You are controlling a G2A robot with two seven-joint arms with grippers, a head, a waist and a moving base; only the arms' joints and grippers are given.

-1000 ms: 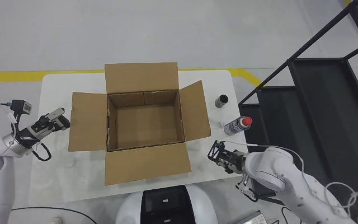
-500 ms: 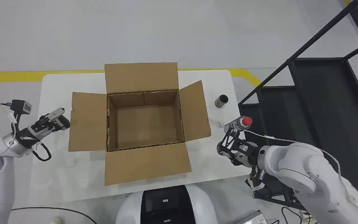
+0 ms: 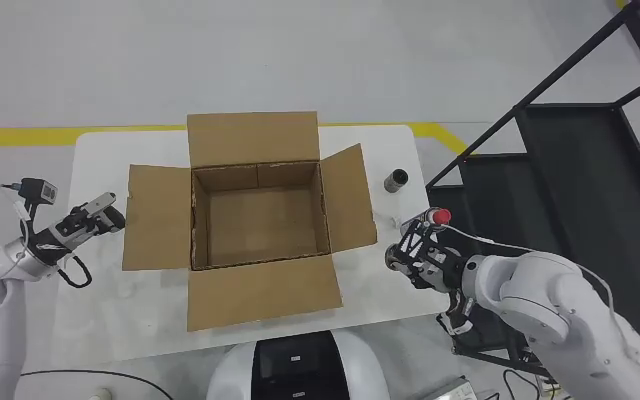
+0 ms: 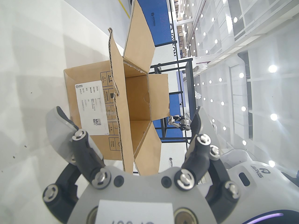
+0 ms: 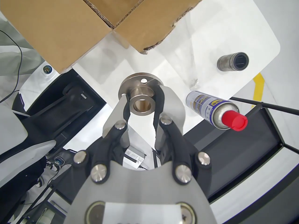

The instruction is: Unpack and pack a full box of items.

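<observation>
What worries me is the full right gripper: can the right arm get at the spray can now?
Probably not to grasp it: the right gripper is shut on a flanged metal bushing, so its grip is taken. The spray can sits close beside it on the table, nothing between.

Pale grey floor [image 3: 350, 50] with a yellow line [image 3: 60, 135], black metal steps [image 3: 570, 150] beside the white table [image 3: 110, 300].

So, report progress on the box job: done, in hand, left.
Done: box is empty, with spray can and metal cylinder out on the table. In hand: right tool grips a flanged bushing beside the can. Left, apparently: repacking all three; left tool is open, empty.
</observation>
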